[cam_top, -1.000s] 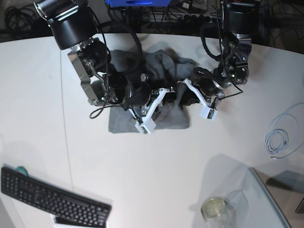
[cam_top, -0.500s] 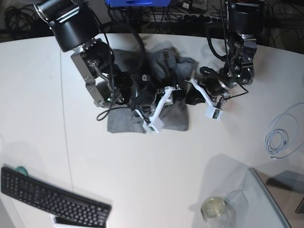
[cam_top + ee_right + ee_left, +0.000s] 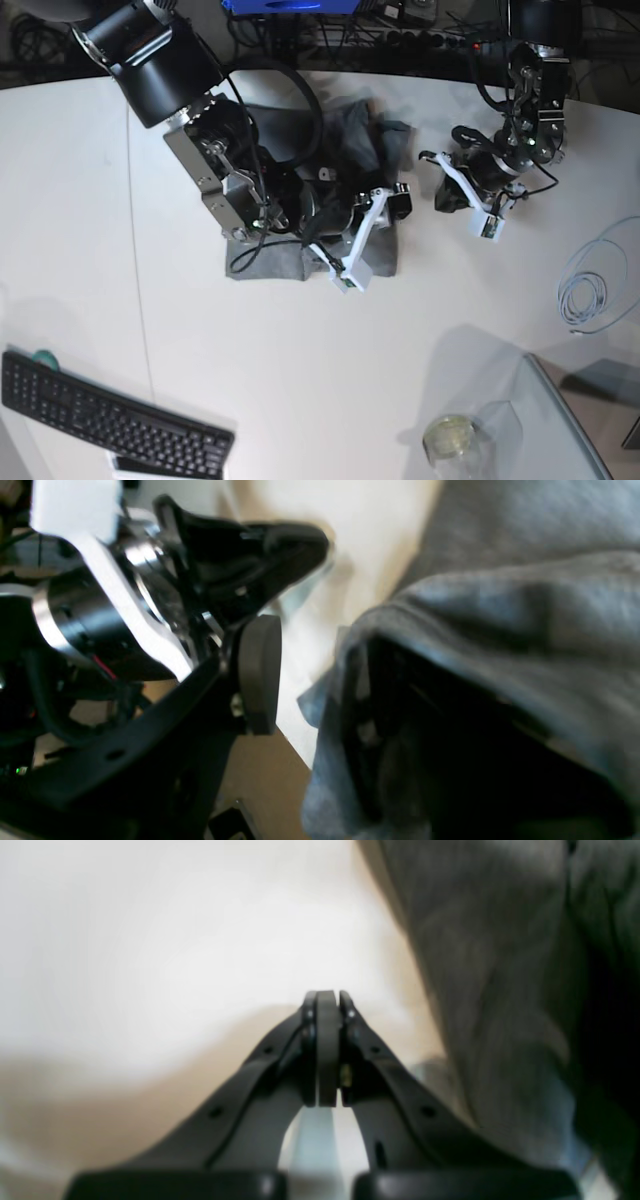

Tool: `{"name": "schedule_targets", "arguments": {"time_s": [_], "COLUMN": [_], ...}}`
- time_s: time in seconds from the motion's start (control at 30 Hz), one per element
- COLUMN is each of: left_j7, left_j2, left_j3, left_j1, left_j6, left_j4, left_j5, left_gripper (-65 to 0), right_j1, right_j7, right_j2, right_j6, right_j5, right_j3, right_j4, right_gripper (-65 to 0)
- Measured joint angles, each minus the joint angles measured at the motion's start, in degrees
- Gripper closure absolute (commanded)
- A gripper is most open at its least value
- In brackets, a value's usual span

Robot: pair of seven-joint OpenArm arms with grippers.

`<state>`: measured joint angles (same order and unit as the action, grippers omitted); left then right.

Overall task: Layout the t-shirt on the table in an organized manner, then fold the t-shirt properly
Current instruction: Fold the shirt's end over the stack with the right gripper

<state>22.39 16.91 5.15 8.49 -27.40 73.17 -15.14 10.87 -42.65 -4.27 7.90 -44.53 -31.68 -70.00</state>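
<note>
The grey t-shirt [image 3: 350,135] lies bunched on the white table [image 3: 300,380], mostly under my right arm. My right gripper [image 3: 396,206] sits at the shirt's right edge. In the right wrist view the right gripper [image 3: 310,680] is open: one pad [image 3: 260,672] is bare and a fold of the t-shirt [image 3: 500,610] is draped over the other finger. My left gripper [image 3: 447,195] hovers over bare table to the right of the shirt. In the left wrist view the left gripper [image 3: 327,1002] is shut on nothing, and the t-shirt [image 3: 490,965] is off to its right.
A black keyboard [image 3: 110,420] lies at the front left. A glass jar [image 3: 450,440] and a clear glass panel [image 3: 565,420] are at the front right. A coiled white cable [image 3: 590,290] lies at the right edge. A thin dark seam [image 3: 140,280] crosses the table.
My left arm has drawn back to the right, off the shirt, still shut. My right arm has moved a little to the right over the shirt, and its jaws have opened wider.
</note>
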Motion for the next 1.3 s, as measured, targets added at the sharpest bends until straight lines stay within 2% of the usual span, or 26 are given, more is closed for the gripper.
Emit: {"name": "schedule_targets", "arguments": {"time_s": [0.1, 0.17, 0.3, 0.4, 0.5, 0.57, 0.63, 0.67, 0.83, 0.93, 1.13, 1.3], "left_j7": [0.1, 0.1, 0.1, 0.0, 0.1, 0.1, 0.1, 0.0, 0.0, 0.1, 0.1, 0.1], "left_j2": [1.3, 1.0, 1.5, 1.4, 1.4, 1.6, 1.9, 1.9, 1.5, 1.5, 1.5, 1.6], "left_j3": [1.3, 5.9, 14.0, 17.7, 22.2, 25.1, 26.6, 26.8, 26.9, 26.8, 26.6, 26.7], "left_j1": [2.2, 3.5, 5.4, 6.8, 8.3, 8.9, 9.0, 9.0, 9.0, 8.8, 8.7, 8.9], "left_j6": [0.0, -0.9, -0.2, -1.3, -6.4, -7.9, -9.4, -9.7, -10.2, -10.2, -10.2, -10.2], "left_j4": [0.6, 0.6, 0.6, 0.7, 0.7, 0.7, 0.7, 0.7, 0.6, 0.6, 0.6, 0.7], "left_j5": [0.1, -0.1, 0.1, 0.3, 0.3, 0.4, 0.5, 0.4, 0.4, 0.5, 0.5, 0.3], "left_gripper": [0.0, 0.0, 0.0, 0.0, 0.0, 0.0, 0.0, 0.0, 0.0, 0.0, 0.0, 0.0], "right_j1": [1.3, 2.5, 3.3, 3.1, 2.9, 1.7, -0.3, -1.2, -6.3, -9.9, -9.2, -6.2], "right_j7": [1.3, 1.6, 1.2, 1.2, 1.4, 1.7, 2.3, 2.6, 3.0, 2.5, 3.7, 2.6], "right_j2": [-0.2, -1.0, -1.3, -0.1, 4.9, 8.7, 10.5, 10.7, 11.7, 11.7, 11.4, 10.0], "right_j6": [0.0, -0.1, -0.6, -7.6, -12.9, -16.5, -18.4, -18.9, -18.9, -18.8, -18.9, -18.8], "right_j5": [0.0, 0.3, 0.0, -0.9, -0.4, 0.0, -0.1, -0.1, 0.0, -0.3, 0.0, -0.8], "right_j3": [-2.6, -3.8, -8.1, -8.4, -7.9, -7.3, -6.1, -5.8, -6.2, -6.3, -6.9, -14.1], "right_j4": [1.4, 2.3, -2.5, -9.9, -17.0, -19.8, -20.6, -20.7, -20.9, -20.6, -14.7, -12.9], "right_gripper": [-26.3, -26.0, -25.8, -25.8, -25.7, -25.5, -24.5, -21.8, -1.8, -0.9, -0.9, -0.9]}}
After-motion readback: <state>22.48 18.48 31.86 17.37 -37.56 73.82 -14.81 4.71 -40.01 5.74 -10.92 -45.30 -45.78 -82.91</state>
